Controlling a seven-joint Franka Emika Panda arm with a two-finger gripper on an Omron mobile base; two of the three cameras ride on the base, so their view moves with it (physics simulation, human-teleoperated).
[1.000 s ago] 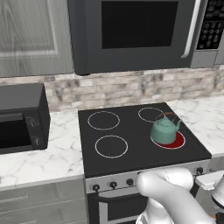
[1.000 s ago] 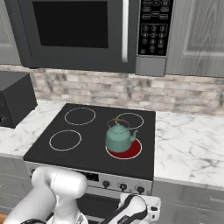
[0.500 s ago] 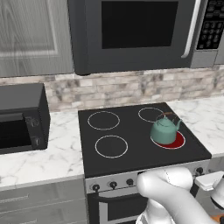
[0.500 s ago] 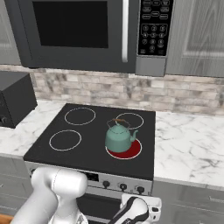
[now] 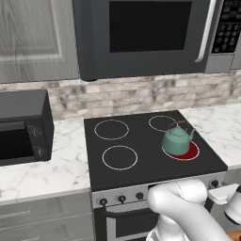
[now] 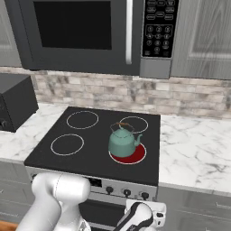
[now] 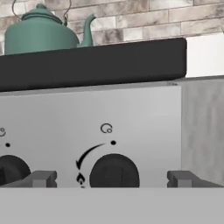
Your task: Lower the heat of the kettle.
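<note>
My gripper point(image 7: 112, 179) hangs low in front of the stove's control panel point(image 7: 87, 131), fingers point(image 7: 40, 179) spread wide, one tip on either side of a black knob point(image 7: 114, 172) and clear of it. This is the rightmost knob; another dark knob point(image 7: 11, 170) sits further left along the panel. The teal kettle point(image 5: 177, 140) stands on the front right burner point(image 5: 187, 152), which glows red beneath it, spout toward the right. Three other burner rings are dark. A black toaster oven point(image 5: 21, 127) rests on the marble counter point(image 5: 47, 169) left of the stove.
</note>
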